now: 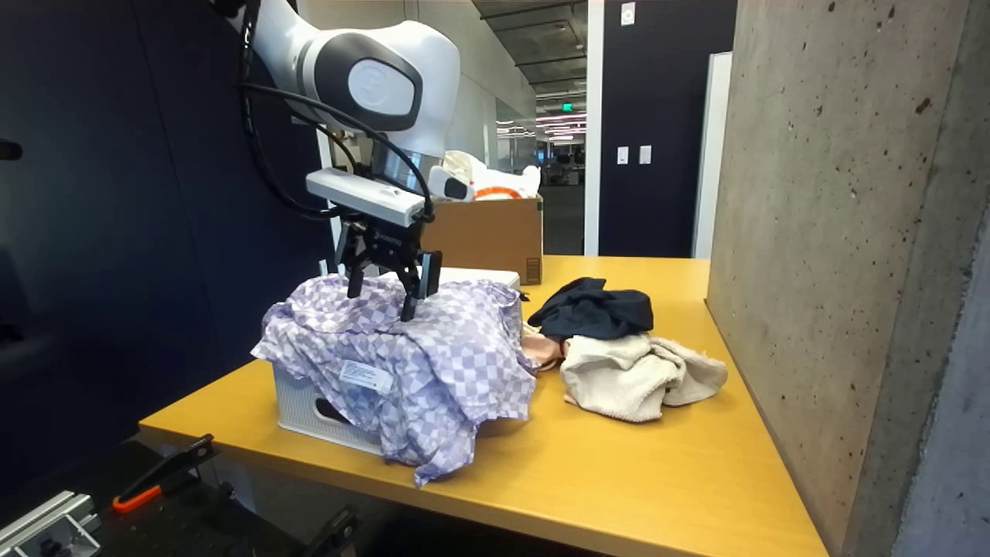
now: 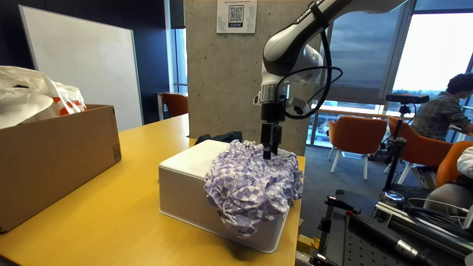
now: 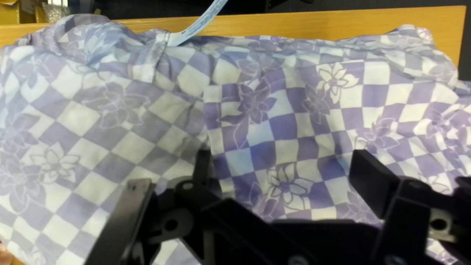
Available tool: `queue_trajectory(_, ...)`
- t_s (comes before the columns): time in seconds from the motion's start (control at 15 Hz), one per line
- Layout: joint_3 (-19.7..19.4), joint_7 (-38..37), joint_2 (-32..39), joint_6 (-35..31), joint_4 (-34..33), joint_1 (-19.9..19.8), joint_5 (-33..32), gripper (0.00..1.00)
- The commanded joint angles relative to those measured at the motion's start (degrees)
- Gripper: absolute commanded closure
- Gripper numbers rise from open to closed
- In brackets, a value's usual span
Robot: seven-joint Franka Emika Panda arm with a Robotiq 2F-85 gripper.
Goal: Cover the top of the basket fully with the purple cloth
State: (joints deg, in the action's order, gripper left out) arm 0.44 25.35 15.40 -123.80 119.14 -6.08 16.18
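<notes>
Looks mid-spread, with parted, empty fingers (image 3: 371, 180) over purple cloth (image 2: 251, 181), draped on the basket (image 2: 184, 195) just right of centre in an exterior view; next, probably calls for pinching an edge and drawing leftward across the uncovered top (image 2: 196, 157).

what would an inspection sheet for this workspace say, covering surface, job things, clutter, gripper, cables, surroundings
Surface: yellow table, with the white basket standing near one edge.
Job things: purple cloth rumpled over part of the basket's top, hanging over its sides; the rest is bare.
Clutter: dark cloth, cream cloth and peach cloth bunched beside the basket; cardboard box holding a white bag.
Gripper: jaws wide apart over the purple cloth, holding nothing; contact cannot be told.
Cables: black cable looping beside the arm; nothing seen snagged.
Surroundings: concrete pillar alongside the table; seated person beyond, second person partly in view.
</notes>
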Motion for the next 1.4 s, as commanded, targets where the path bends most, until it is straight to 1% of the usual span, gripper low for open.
queue_trajectory(0.0,0.72,2.85,-1.68,-1.31,1.89,-0.82,1.52,0.34)
queue_trajectory(0.13,0.67,3.39,-1.40,-1.30,1.86,-0.86,1.43,0.51)
queue_trajectory(0.33,0.67,3.25,-1.51,-1.20,2.12,-0.58,0.92,0.73)
queue_trajectory(0.53,0.66,2.07,-0.45,-1.00,0.19,-0.12,0.05,0.97)
queue_trajectory(0.6,0.64,1.45,0.13,-0.73,-1.00,0.10,-0.36,1.00)
queue_trajectory(0.73,0.64,0.06,1.56,-0.15,-4.27,0.62,-1.19,1.00)
queue_trajectory(0.87,0.70,-1.96,3.70,0.74,-9.03,1.27,-2.15,1.00)
queue_trajectory(1.0,0.87,-4.50,6.79,1.71,-15.05,1.98,-3.57,1.00)
queue_trajectory(1.07,0.95,-6.01,9.51,2.34,-19.35,2.46,-4.45,1.00)
queue_trajectory(1.33,1.34,-11.08,18.34,4.21,-32.18,4.29,-8.13,1.00)
